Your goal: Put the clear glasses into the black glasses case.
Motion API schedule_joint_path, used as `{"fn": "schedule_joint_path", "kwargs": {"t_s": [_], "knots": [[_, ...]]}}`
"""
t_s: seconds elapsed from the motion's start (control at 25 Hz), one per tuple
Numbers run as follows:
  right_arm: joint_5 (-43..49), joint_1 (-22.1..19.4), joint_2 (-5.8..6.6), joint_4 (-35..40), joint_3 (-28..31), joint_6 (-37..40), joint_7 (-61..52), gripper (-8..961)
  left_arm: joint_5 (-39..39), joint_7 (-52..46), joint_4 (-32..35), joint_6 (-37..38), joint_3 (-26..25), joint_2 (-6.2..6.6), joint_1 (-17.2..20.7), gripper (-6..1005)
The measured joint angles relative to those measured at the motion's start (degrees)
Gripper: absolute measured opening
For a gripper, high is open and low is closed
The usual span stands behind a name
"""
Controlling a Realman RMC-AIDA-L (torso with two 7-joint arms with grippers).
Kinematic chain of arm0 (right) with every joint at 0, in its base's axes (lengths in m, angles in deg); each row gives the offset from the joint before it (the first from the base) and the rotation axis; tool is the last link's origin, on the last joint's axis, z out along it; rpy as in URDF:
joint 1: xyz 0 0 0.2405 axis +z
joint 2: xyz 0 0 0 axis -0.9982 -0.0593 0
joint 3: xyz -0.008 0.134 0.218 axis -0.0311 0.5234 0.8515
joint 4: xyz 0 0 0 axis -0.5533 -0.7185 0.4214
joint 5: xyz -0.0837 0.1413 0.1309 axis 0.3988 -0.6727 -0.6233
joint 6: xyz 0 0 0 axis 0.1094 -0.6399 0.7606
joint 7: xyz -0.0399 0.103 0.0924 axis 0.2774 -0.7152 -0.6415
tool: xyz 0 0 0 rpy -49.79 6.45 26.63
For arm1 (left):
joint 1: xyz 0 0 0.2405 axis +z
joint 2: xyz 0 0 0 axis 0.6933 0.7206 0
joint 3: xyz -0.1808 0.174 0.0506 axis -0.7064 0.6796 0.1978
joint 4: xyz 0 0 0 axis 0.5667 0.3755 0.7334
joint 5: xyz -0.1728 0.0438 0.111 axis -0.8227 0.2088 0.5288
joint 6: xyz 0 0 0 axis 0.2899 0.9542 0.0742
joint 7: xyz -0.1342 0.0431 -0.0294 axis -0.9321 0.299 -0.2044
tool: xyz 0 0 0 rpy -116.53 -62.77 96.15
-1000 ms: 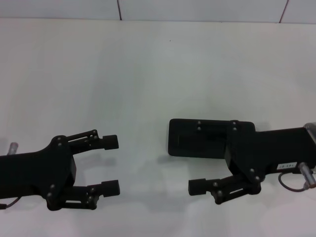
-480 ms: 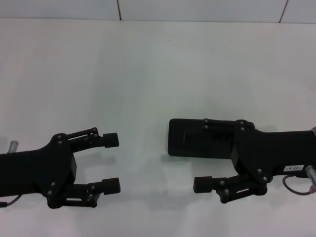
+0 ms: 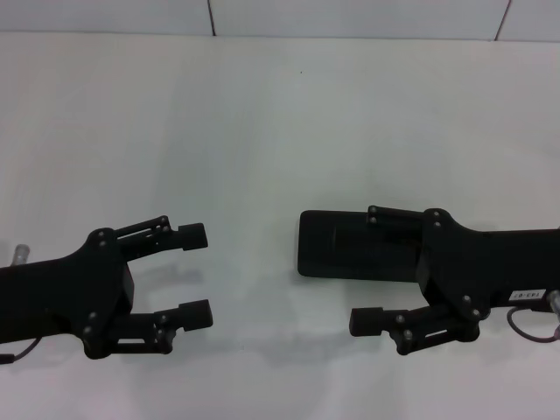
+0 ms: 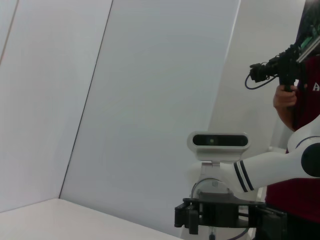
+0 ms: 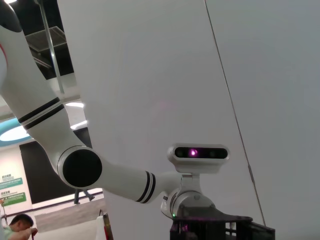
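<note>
Black glasses case [image 3: 354,247] lies closed on white desk [image 3: 262,131], partly hidden beneath right end effector [image 3: 366,267], apparently wide; left end effector [image 3: 196,276] wide.

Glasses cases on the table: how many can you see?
1. The black glasses case lies shut on the white table, partly under the right gripper. No glasses show; they may be hidden inside.

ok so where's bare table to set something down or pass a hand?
Free: the white table beyond both arms, and the strip between the open left gripper and the flat black rectangular glasses case. Crowded: the open right gripper overlaps the case.
</note>
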Motion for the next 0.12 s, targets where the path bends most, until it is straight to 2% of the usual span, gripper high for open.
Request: {"fn": "schedule_joint_path", "kwargs": {"t_s": [0.12], "knots": [[0.3, 0.4, 0.26, 0.2, 0.0, 0.0, 0.1, 886, 0.0, -0.1, 0.0, 0.0, 0.0, -0.12, -0.2, 883]]}}
